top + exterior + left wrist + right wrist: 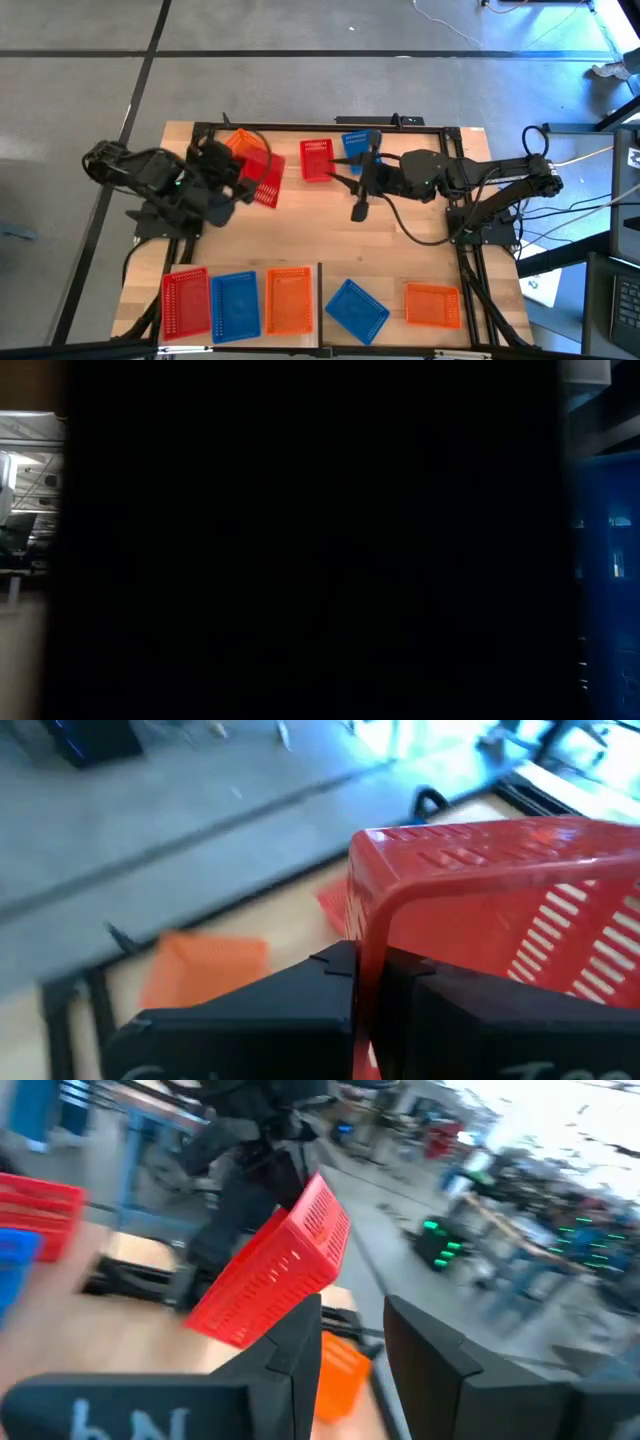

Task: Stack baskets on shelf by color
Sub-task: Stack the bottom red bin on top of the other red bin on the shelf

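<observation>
My left gripper (pixel 238 185) is shut on a red basket (pixel 263 178), held tipped above the table's far left part. My right gripper (pixel 352 180) hangs open and level near the table's middle, pointing at that basket (pixel 275 1265), with nothing between its fingers. On the far side lie an orange basket (pixel 243 142), a red basket (pixel 316 160) and a blue basket (pixel 356 143). On the shelf (pixel 262 335) at the near left, a red (pixel 185 302), a blue (pixel 235 303) and an orange basket (pixel 290 299) stand side by side. My left gripper pinches the red basket's rim (pixel 366 945) between its two fingers, close to a corner. The basket is lifted clear of the table and tipped on its side, its slotted wall (pixel 560 935) stretching away from the fingers.
A blue basket (pixel 356 309) and an orange basket (pixel 432 303) lie on the tabletop at the near right. Black frame bars run along the table's far and side edges. The low view is blocked and dark. Bare wood lies between the far and near rows.
</observation>
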### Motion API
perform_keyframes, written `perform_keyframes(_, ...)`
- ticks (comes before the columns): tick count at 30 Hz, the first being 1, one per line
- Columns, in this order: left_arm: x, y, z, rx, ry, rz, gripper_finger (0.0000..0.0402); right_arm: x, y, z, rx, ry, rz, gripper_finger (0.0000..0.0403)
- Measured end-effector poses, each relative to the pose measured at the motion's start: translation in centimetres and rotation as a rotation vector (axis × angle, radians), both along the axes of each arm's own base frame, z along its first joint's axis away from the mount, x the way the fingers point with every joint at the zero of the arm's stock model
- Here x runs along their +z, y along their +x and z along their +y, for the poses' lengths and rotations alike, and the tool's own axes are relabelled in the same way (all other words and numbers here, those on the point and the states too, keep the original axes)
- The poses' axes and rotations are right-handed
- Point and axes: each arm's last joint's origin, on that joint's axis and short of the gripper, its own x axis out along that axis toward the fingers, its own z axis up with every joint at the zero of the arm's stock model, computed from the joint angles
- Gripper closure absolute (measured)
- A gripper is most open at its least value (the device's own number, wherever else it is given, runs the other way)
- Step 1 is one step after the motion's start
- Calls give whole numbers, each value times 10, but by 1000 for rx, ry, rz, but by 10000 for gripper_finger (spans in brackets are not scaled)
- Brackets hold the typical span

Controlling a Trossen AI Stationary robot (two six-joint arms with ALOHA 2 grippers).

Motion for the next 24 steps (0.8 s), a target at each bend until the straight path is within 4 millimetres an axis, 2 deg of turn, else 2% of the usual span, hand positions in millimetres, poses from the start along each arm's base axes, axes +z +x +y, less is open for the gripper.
perform_keyframes(4, -4, 20, 8, 41, 130, 57, 401, -3, 11, 5, -45, -74, -21, 290)
perform_keyframes(7, -8, 37, 10, 49, 192, 89, 401, -12, 24, 10, -37, -133, -9, 290)
perform_keyframes(10, -11, 49, 12, 54, 225, 110, 401, -21, 36, 12, -100, -187, 10, 290)
perform_keyframes(14, -10, 56, 16, 57, 242, 114, 401, -28, 49, 14, -162, -265, 34, 290)
perform_keyframes(17, -13, 64, 17, 52, 251, 132, 401, -25, 57, 16, -163, -259, 23, 290)
perform_keyframes(24, -12, 66, 18, 43, 267, 138, 401, -17, 71, 19, -161, -255, 9, 290)
